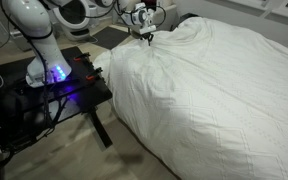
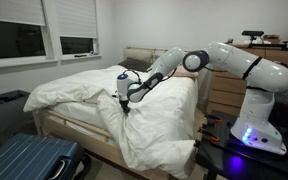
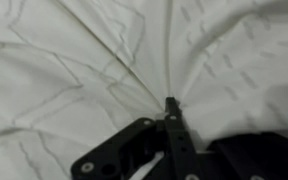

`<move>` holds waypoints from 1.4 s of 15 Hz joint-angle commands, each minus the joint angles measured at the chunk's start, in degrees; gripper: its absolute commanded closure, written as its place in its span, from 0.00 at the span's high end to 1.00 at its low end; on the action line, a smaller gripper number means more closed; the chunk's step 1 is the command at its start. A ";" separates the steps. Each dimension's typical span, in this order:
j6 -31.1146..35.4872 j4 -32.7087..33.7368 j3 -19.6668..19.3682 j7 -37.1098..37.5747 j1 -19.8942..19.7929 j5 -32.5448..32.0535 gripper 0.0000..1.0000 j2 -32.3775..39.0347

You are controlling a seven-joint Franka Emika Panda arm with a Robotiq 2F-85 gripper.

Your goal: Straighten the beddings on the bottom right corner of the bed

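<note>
Suitcase: a blue ribbed suitcase (image 2: 29, 160) lies at the foot of the bed, lid shut; what it holds cannot be seen.
Dresser: a wooden chest of drawers (image 2: 222, 95) stands behind the arm, drawers shut, mostly covered by the arm.
Bed: the bed (image 2: 136, 55) shows only its headboard, a strip of wooden frame and part of the mattress at the foot; the rest lies under white cloth.
Beddings: the beddings (image 2: 84, 95) cover most of the bed, rumpled, with one corner hanging over the edge towards the floor in an exterior view (image 1: 214, 95).
Tool: the tool (image 3: 169, 104) has its jaws together on a pinch of the beddings (image 3: 74, 60), creases fanning out from the tip; in both exterior views (image 1: 147, 38) (image 2: 125, 103) it sits on a raised ridge of cloth near the bed's corner.
Arm: the white arm (image 2: 224, 55) reaches over from the black stand (image 1: 54, 95).
Hard to make out: the wrist view is dim and blurred; the fingertips merge into one dark point.
Cut off: the bed's far side runs out of frame.
</note>
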 commanded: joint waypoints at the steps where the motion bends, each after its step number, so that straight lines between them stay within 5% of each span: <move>1: 0.67 -1.44 1.66 1.47 6.01 3.75 0.44 -1.31; 3: -0.51 0.69 1.76 4.99 10.69 5.75 0.59 -0.90; 9: -0.26 12.86 -3.90 31.83 28.02 6.46 1.00 1.06; 14: -7.91 27.80 -12.64 47.81 37.10 5.67 1.00 4.45; 17: -12.81 34.41 -18.44 53.52 37.29 4.82 1.00 7.94; 21: -16.87 34.03 -24.66 60.81 35.01 2.92 1.00 8.81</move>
